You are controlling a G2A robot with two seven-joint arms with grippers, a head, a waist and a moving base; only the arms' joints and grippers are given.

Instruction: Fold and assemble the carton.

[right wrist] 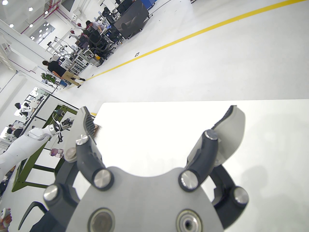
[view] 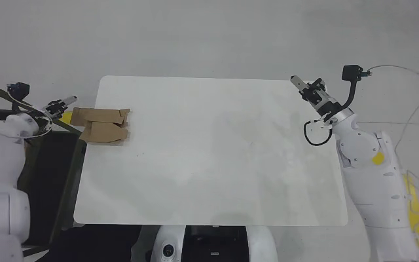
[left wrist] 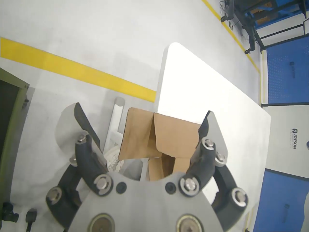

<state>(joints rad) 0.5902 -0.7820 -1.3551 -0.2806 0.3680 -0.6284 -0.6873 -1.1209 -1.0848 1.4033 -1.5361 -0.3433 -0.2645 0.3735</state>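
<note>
A flat brown cardboard carton [view: 101, 124] lies unfolded at the left edge of the white table [view: 216, 164], part of it sticking out past the rim. My left gripper [view: 63, 103] hangs just off that edge, beside the carton's overhanging end. In the left wrist view it [left wrist: 142, 119] is open, with the carton [left wrist: 166, 138] showing between and beyond its fingers, untouched. My right gripper [view: 299, 83] is open over the table's far right corner, holding nothing; the right wrist view shows it [right wrist: 157, 114] above bare tabletop [right wrist: 169, 126].
A dark green frame [view: 55, 164] stands along the table's left side, under my left arm. A yellow floor line [left wrist: 72, 68] runs past the table. The white tabletop stretches bare between the carton and my right gripper.
</note>
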